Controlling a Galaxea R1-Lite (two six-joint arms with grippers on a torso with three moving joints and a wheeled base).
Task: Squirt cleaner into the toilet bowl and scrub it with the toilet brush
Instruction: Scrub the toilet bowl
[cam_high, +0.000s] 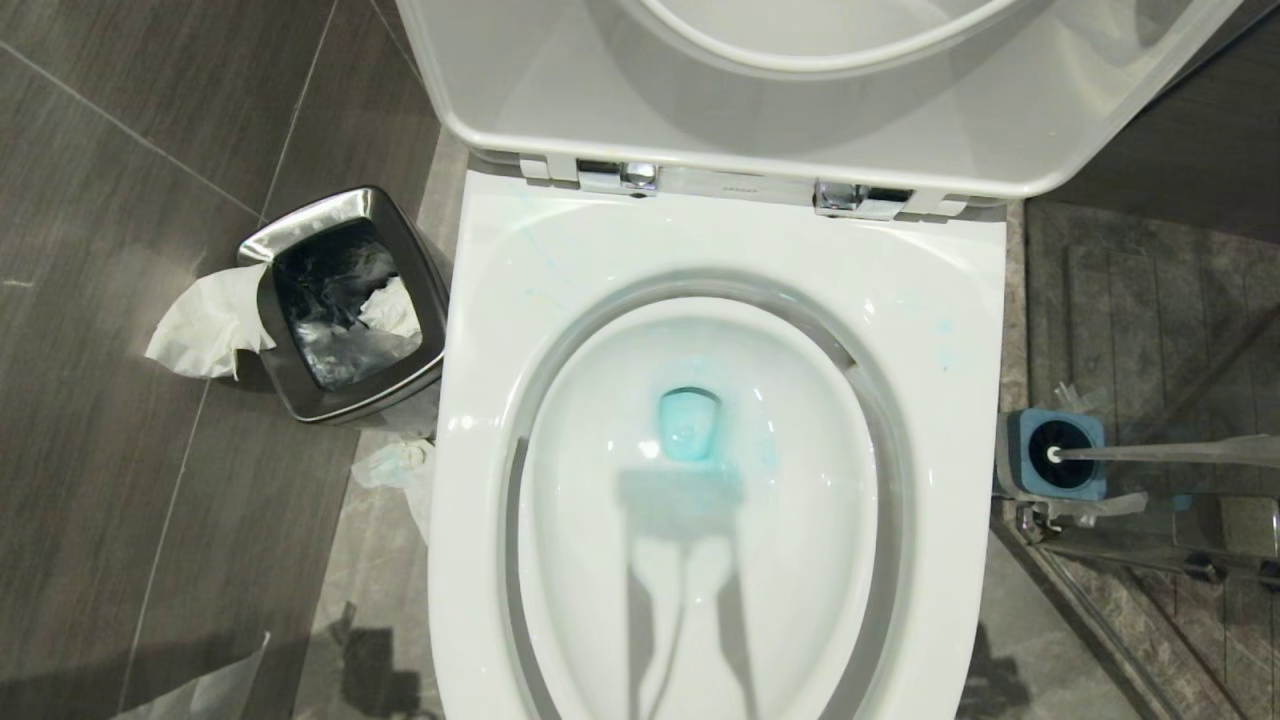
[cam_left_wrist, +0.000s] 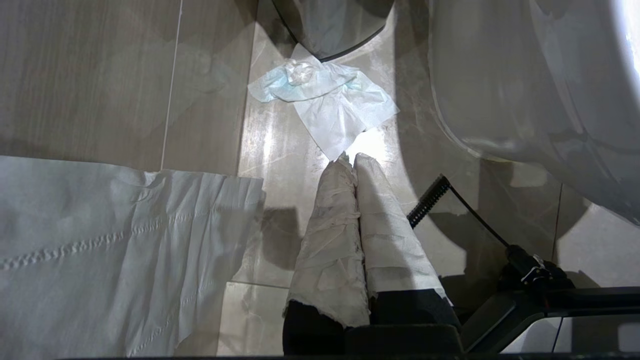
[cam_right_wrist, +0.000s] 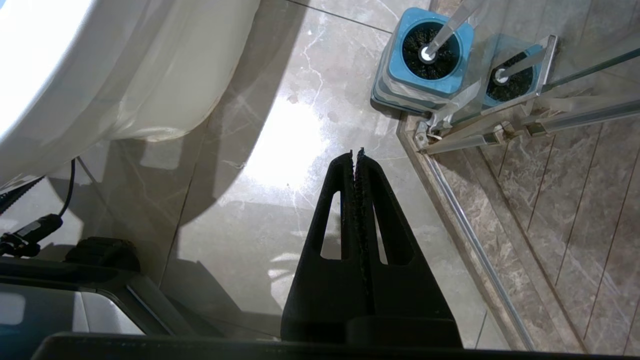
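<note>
Both grippers, left (cam_left_wrist: 350, 159) and right (cam_right_wrist: 354, 152), are hanging closed and empty; glass is blurring the brush (cam_high: 1160, 453) handle beside the bowl (cam_high: 700, 260).

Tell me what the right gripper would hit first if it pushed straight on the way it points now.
Hard to tell: the shut black right gripper points nearly level over bare floor, short of the blue-topped square brush holder and beside the white ceramic toilet bowl. Depth unclear.

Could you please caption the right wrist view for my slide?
Shut black right gripper above marble floor, white-handled toilet brush parked in its blue-topped holder.
</note>
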